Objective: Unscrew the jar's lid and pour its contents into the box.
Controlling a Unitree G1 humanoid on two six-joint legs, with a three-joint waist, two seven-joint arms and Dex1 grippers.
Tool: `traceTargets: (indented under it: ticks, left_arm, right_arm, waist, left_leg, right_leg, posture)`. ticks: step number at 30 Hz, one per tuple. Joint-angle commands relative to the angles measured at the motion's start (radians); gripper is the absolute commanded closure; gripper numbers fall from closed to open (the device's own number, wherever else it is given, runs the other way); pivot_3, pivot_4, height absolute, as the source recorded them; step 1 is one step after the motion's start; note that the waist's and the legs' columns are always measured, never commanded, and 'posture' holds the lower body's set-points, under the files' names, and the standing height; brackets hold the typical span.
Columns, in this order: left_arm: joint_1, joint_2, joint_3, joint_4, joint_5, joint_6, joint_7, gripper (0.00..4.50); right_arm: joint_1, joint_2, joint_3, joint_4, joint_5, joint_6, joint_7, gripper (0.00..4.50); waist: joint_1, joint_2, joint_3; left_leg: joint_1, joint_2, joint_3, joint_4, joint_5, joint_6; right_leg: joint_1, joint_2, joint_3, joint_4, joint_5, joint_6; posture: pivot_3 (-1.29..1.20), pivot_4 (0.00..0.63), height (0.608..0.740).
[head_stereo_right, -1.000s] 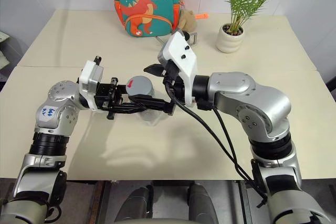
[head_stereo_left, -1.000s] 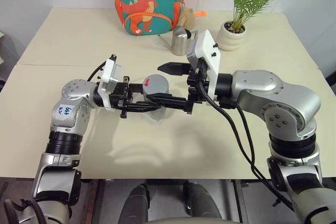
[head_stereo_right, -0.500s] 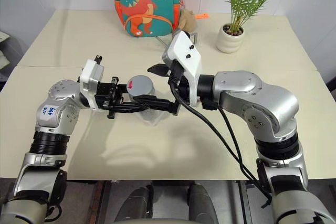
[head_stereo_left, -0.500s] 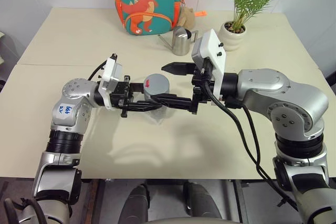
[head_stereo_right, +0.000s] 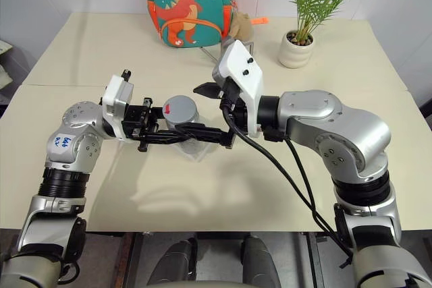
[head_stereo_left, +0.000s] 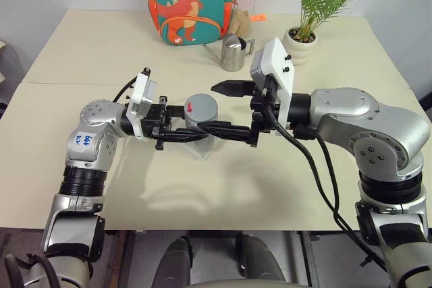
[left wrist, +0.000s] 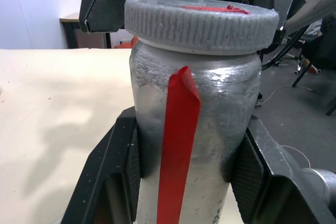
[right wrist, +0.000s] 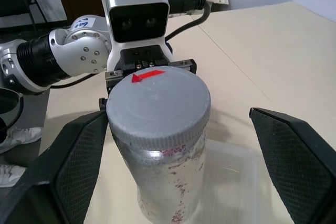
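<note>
The jar (head_stereo_left: 200, 121) is a silvery cylinder with a red strip down its side, held upright above the table. My left gripper (head_stereo_left: 181, 131) is shut on the jar's body, one finger (left wrist: 119, 174) on each side. The grey lid (right wrist: 157, 106), marked with a red arrow, sits on the jar. My right gripper (head_stereo_left: 225, 108) is open, and its fingers (right wrist: 73, 166) stand wide on either side of the lid without touching it. The clear box (right wrist: 233, 179) lies on the table right under the jar. The contents are hidden inside the closed jar.
At the table's back stand a green dinosaur backpack (head_stereo_left: 191, 3), a steel watering can (head_stereo_left: 233, 52) and a potted plant (head_stereo_left: 301, 40). The table's front edge (head_stereo_left: 216, 228) runs just below both arms.
My right forearm has swung out a little to the right. Its open fingers still flank the lid. The jar and the left gripper have kept still.
</note>
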Motion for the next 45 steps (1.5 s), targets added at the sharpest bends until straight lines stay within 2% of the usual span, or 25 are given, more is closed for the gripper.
traceTargets:
  ticks: [1,21,37,45]
  left_arm:
    - [-0.028,0.0,0.006,-0.017,-0.002,-0.022,-0.018,2.65]
    - [-0.02,-0.004,0.002,-0.018,0.0,-0.031,-0.019,2.65]
    - [-0.037,-0.022,-0.006,0.011,0.011,-0.051,-0.027,2.65]
    - [-0.045,-0.028,-0.007,0.029,0.014,-0.059,-0.033,2.65]
  right_arm:
    - [0.002,-0.023,-0.053,-0.033,0.003,-0.007,0.001,0.02]
    - [0.026,-0.072,-0.081,-0.082,0.068,0.003,0.039,0.02]
    - [-0.035,0.032,-0.034,-0.027,0.034,-0.02,0.004,0.02]
    - [-0.063,0.024,-0.004,-0.024,0.027,0.008,0.027,0.02]
  waist:
    - [0.0,0.0,0.0]
    - [0.0,0.0,0.0]
    - [0.0,0.0,0.0]
    - [0.0,0.0,0.0]
  left_leg:
    - [0.0,0.0,0.0,0.0,0.0,0.0]
    - [0.0,0.0,0.0,0.0,0.0,0.0]
    - [0.0,0.0,0.0,0.0,0.0,0.0]
    - [0.0,0.0,0.0,0.0,0.0,0.0]
  right_leg:
    - [0.0,0.0,0.0,0.0,0.0,0.0]
    - [0.0,0.0,0.0,0.0,0.0,0.0]
    - [0.0,0.0,0.0,0.0,0.0,0.0]
    - [0.0,0.0,0.0,0.0,0.0,0.0]
  posture:
    - [0.0,0.15,0.74]
    - [0.0,0.15,0.74]
    - [0.0,0.15,0.74]
    - [0.0,0.15,0.74]
